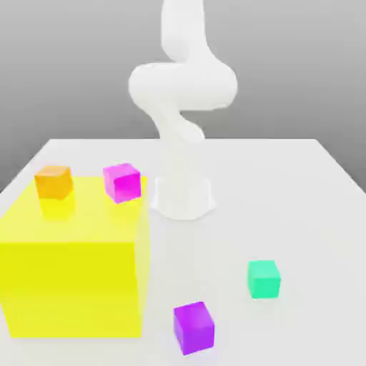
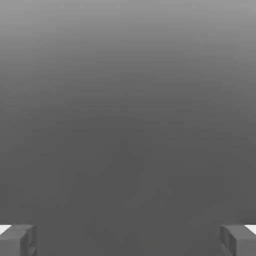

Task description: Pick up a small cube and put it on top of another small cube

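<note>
In the exterior view, the teal cube (image 1: 264, 279) is seen plain and evenly coloured, set on the white table (image 1: 300, 207) near the purple cube (image 1: 194, 328). The orange cube (image 1: 53, 183) is placed on the yellow block (image 1: 71, 279). In the hand view, the gripper (image 2: 128, 242) is opened wide, and nothing is held.

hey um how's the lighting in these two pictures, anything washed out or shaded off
Exterior view: bright, the white robot arm and pale tabletop nearly washed out, faint yellow sheen below the orange cube; hand view: dim grey backdrop, darkening downward, pincer open.
</note>
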